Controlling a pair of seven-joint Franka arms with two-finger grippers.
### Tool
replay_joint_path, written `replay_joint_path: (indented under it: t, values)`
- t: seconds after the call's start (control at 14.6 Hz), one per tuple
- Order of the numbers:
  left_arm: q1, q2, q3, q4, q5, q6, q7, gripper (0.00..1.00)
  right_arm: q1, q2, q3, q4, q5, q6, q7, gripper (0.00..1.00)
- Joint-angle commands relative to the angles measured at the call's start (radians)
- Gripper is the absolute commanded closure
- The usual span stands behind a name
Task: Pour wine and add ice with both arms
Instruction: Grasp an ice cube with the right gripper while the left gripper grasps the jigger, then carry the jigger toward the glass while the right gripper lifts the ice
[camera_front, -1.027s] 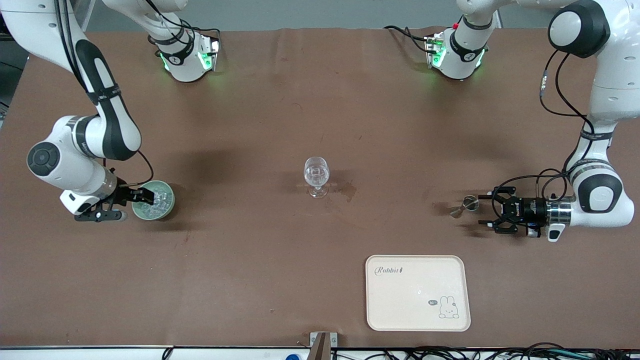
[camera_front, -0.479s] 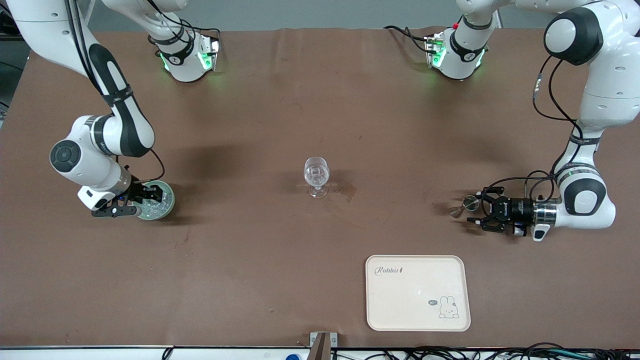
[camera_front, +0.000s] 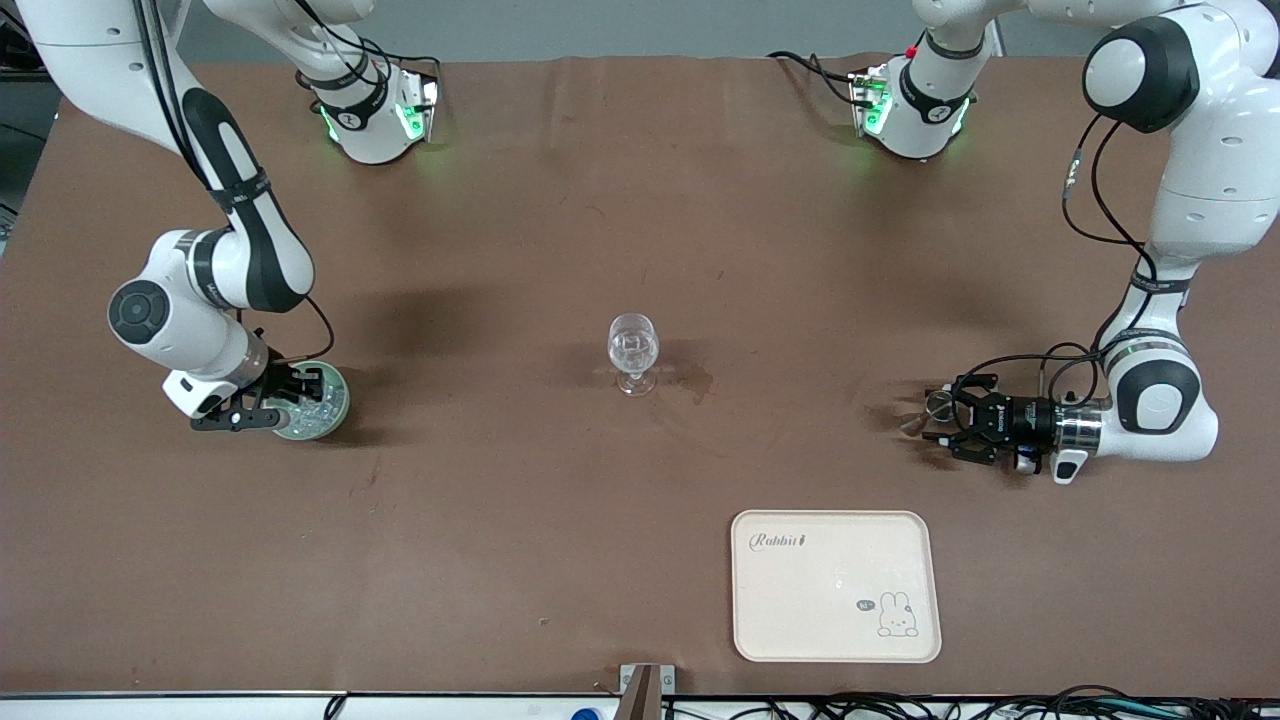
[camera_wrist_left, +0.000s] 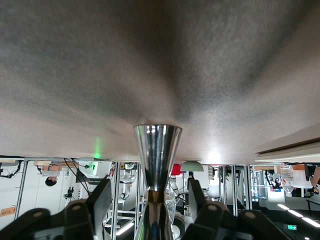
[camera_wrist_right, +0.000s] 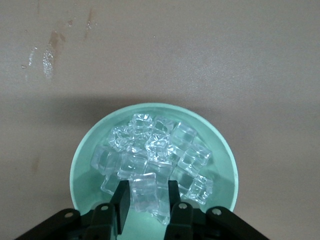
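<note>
The right gripper (camera_wrist_right: 147, 205) has sunk into the bowl (camera_front: 330, 410), its fingers narrowly straddling one cube of the ice (camera_wrist_right: 152, 160), not yet clamped. The left gripper (camera_front: 938, 420) has slid up to the jigger (camera_wrist_left: 156, 150), fingers wide around it. The glass (camera_front: 633, 350), between bowl and jigger, awaits both.

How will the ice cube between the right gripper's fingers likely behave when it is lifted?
Probably slippery: the ice cube looks glassy and wet between the right gripper's narrow fingers. Likely light, being small beside the bowl. Neighbouring cubes piled against it may shift.
</note>
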Motion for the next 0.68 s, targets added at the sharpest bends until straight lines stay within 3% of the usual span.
replay_joint_path:
  t: [0.0,0.27,0.62]
  values:
    - [-0.002,0.005,0.003,0.009,-0.022,-0.013,-0.011,0.34,0.004,-0.018,0.001,-0.026,0.016,0.016,0.008,0.67]
    - [-0.003,0.007,0.003,0.009,-0.022,-0.013,-0.011,0.44,0.004,-0.018,0.001,-0.024,0.016,0.016,0.008,0.92]
    - [-0.009,0.011,0.003,0.009,-0.022,-0.013,-0.011,0.51,0.001,-0.025,0.001,-0.01,0.016,0.005,0.011,0.94]
